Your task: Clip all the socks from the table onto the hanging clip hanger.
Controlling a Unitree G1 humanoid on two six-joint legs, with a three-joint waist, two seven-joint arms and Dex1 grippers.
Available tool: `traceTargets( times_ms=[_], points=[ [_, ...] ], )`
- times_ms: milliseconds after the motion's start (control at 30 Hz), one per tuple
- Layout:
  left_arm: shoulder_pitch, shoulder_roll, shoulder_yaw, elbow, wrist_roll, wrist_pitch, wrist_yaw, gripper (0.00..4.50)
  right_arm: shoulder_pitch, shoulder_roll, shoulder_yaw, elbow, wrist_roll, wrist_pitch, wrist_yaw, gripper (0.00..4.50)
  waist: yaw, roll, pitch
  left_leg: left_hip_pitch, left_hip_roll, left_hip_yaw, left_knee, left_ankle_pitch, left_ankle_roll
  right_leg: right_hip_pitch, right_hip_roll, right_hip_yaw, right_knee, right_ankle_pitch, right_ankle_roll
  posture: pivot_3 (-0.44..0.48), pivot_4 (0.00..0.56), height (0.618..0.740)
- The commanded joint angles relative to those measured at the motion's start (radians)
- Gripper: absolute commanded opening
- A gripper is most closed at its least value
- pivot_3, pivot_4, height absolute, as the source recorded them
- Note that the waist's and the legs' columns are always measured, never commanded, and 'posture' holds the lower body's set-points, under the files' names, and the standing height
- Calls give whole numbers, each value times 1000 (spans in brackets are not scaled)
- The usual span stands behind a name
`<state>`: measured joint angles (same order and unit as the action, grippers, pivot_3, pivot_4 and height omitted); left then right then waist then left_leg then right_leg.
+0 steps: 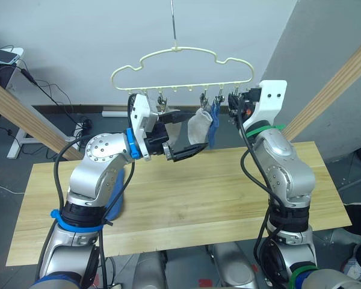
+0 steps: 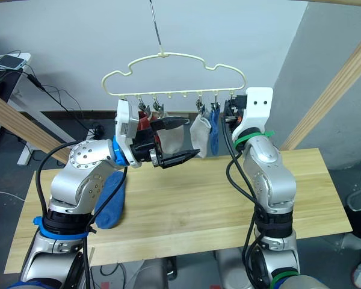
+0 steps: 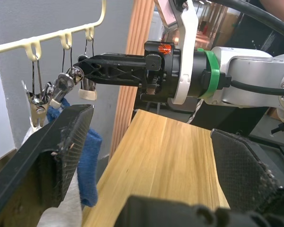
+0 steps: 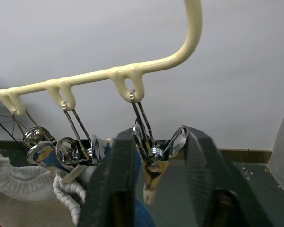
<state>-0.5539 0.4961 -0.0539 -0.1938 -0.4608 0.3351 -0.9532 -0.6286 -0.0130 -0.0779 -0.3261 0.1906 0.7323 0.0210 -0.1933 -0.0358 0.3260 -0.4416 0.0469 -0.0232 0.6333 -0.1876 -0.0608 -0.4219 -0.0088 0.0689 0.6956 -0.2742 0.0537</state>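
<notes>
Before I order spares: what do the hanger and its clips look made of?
The clip hanger looks like smooth cream plastic or coated wire, glossy and seamless; I can't tell which. The end clip between the right gripper's fingers is shiny metal with mirror-like reflections and a pale, probably plastic, tip.

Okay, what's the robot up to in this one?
It is clipping socks onto the clip hanger. The right gripper is closed around the end clip, its fingers on the clip's handles. The left gripper is open, raised beside a grey sock and a blue sock that already hang from clips. Another blue sock lies on the table under the left arm.
</notes>
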Motion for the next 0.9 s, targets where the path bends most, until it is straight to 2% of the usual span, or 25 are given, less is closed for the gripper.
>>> traceTargets(
  times_ms=[33,67,300,533,733,900],
  points=[
    [20,12,7,-24,5,-22,-8,4500,-20,-2,-3,-18,15,-33,7,369,0,0,0,0,0,0,0,0,0,0,0,0,0,0,0,-266,259,732],
    [30,15,8,-24,9,-26,-10,4500,-20,-3,-3,-17,15,-35,9,119,0,0,0,0,0,0,0,0,0,0,0,0,0,0,0,-263,258,732],
    [94,40,11,-32,24,-45,-14,4500,-21,-11,-1,-10,17,-43,18,121,0,0,0,1,0,0,0,0,0,0,0,0,1,0,0,-257,257,732],
    [95,39,11,-28,29,-50,-13,4500,-22,-9,-5,-11,15,-43,16,121,0,0,0,0,0,0,0,0,0,0,0,0,1,0,0,-257,257,732],
    [93,37,9,-21,32,-59,-18,4500,-19,-14,10,-15,7,-25,18,2207,0,0,0,0,0,0,0,0,0,0,0,0,1,0,0,-261,257,732],
    [92,36,9,-17,33,-63,-21,4500,-22,-12,9,-4,8,-26,17,2207,0,0,0,1,0,0,0,0,0,0,0,0,1,0,0,-262,256,732]
  ],
)
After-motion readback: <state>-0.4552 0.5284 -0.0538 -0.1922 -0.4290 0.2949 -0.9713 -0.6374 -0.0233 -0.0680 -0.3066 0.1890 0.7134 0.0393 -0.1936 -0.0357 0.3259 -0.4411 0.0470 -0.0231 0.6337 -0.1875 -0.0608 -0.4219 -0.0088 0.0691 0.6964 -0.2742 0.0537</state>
